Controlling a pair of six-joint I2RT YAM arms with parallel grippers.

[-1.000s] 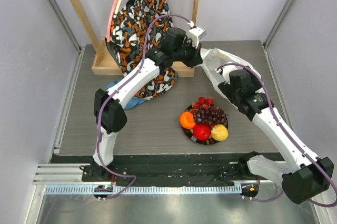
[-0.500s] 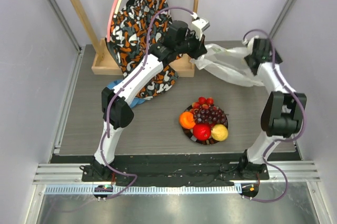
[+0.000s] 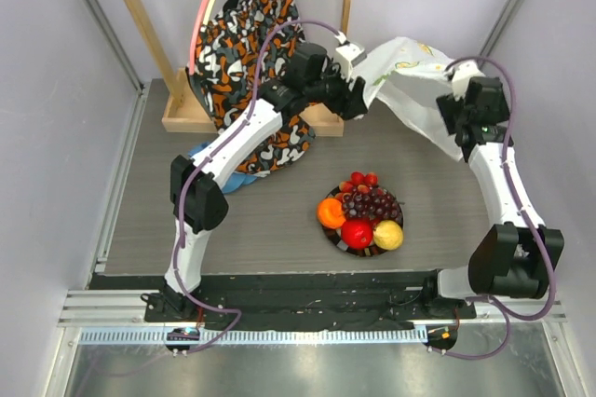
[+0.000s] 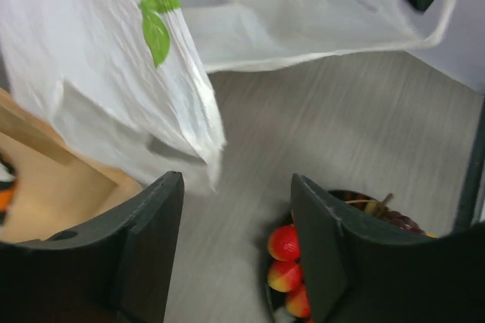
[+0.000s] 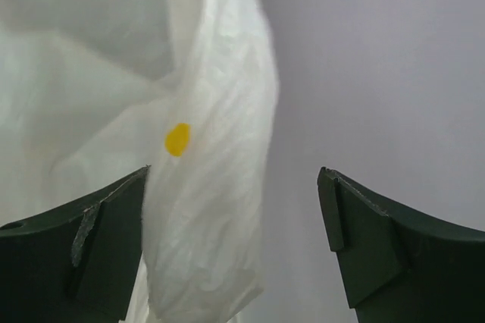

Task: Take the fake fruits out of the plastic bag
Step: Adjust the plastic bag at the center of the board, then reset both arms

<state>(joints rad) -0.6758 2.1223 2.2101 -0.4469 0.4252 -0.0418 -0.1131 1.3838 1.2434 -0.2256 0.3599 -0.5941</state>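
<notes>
At upper centre of top view: left gripper (image 4: pixel 236 185) open, nothing between fingers. Edge of thin translucent white plastic bag (image 3: pixel 410 89) hangs just ahead. Lower centre: glossy plastic fake fruits (image 3: pixel 363 215) piled on round dark-rimmed plate (image 3: pixel 328 235) on grey surface (image 3: pixel 233 220), well apart from bag. Upper right: bag mostly lifted, slack, looks empty. Right gripper (image 5: pixel 233 175) wide open, film hanging in gap, not pinched. Judgement: emptying done, bag being let go. Next: lay bag clear of plate, check no fruit inside.
</notes>
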